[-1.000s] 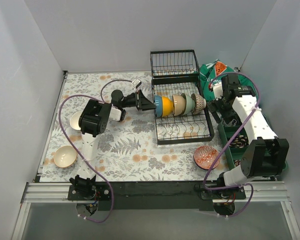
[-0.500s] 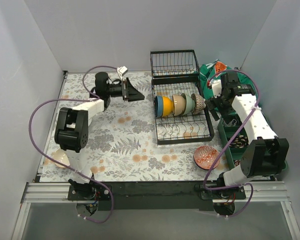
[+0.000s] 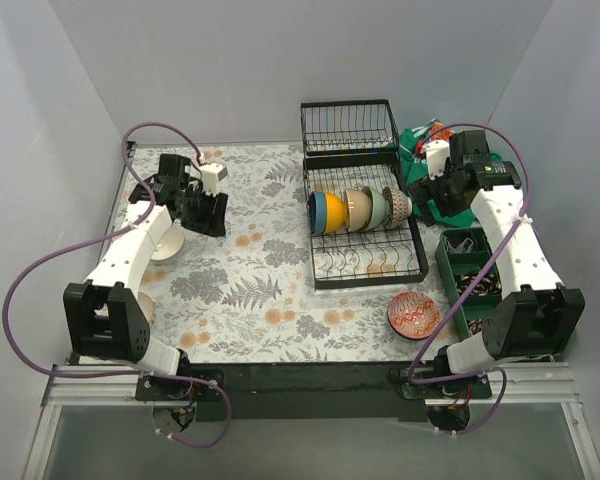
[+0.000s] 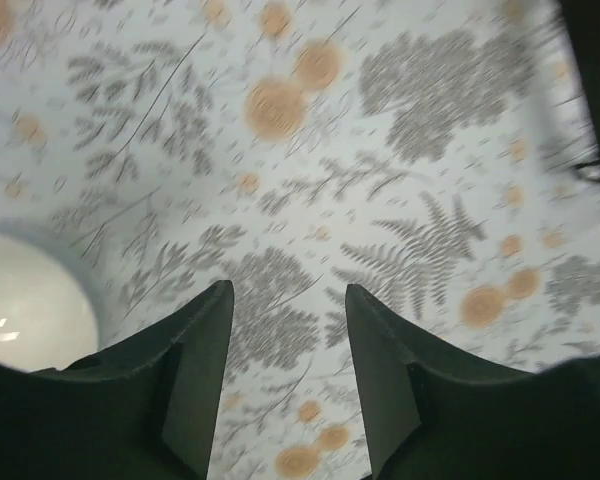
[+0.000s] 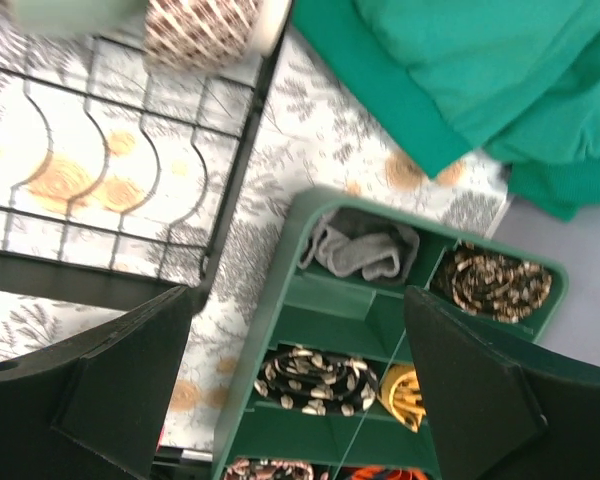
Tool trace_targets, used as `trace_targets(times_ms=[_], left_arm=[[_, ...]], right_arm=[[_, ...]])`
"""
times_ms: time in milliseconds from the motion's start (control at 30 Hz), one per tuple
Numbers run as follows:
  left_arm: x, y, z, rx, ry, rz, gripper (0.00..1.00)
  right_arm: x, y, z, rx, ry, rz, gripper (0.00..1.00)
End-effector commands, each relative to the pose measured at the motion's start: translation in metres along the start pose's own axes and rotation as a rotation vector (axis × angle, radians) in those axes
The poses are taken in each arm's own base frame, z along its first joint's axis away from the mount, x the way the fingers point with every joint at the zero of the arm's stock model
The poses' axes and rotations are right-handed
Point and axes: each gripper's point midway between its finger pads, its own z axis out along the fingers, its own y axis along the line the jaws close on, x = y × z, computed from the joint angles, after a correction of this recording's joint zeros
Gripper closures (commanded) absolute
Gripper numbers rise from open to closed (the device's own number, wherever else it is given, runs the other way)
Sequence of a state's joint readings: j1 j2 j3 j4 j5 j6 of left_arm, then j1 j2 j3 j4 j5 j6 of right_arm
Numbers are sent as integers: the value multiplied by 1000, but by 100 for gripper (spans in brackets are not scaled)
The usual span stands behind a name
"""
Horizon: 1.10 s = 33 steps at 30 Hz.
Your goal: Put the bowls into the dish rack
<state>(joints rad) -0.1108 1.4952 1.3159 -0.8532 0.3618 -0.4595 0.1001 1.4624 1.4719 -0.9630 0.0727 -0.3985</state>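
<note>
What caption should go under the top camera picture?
A row of bowls in the dish rack, a red patterned bowl beside it.

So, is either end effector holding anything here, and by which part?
Nothing is held. The left end effector stands open over bare tablecloth beside a white bowl; the right end effector is open above the green tray.

You have plain pale grey walls on three sides: a back wall across the top, a left wall and a right wall. The table wears a fern-and-orange-flower cloth. Its lower edge ends in a black strip and an aluminium rail. The light is soft and even.
</note>
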Motion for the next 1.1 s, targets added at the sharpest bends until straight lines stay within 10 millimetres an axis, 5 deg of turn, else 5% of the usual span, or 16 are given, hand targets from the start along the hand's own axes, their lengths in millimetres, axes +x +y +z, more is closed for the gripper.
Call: trace_targets(times_ms=[0,267,400,700,933,1000,1067], left_arm=[[51,48,-24,-286,179,128,51],[64,91,-17,-440,295,123,51],[68,111,-8,-478,332,104,51],[89,142,14,-503,353,137,62],[103,152,28,-516,382,180,75],[101,147,27,-488,391,168,97],[82,138,18,-465,351,149,100]], right_arm=[[-31,14,-4,-87,-104,-17,6],[-66,22,-18,-170,-197,27,5],[-66,27,-15,-197,-195,41,5],[-66,5,-21,-72,-187,40,5],[-72,12,-46,-102,-271,-5,5],[-72,13,-56,-96,-294,-1,5],[-71,14,-64,-95,-315,13,5]])
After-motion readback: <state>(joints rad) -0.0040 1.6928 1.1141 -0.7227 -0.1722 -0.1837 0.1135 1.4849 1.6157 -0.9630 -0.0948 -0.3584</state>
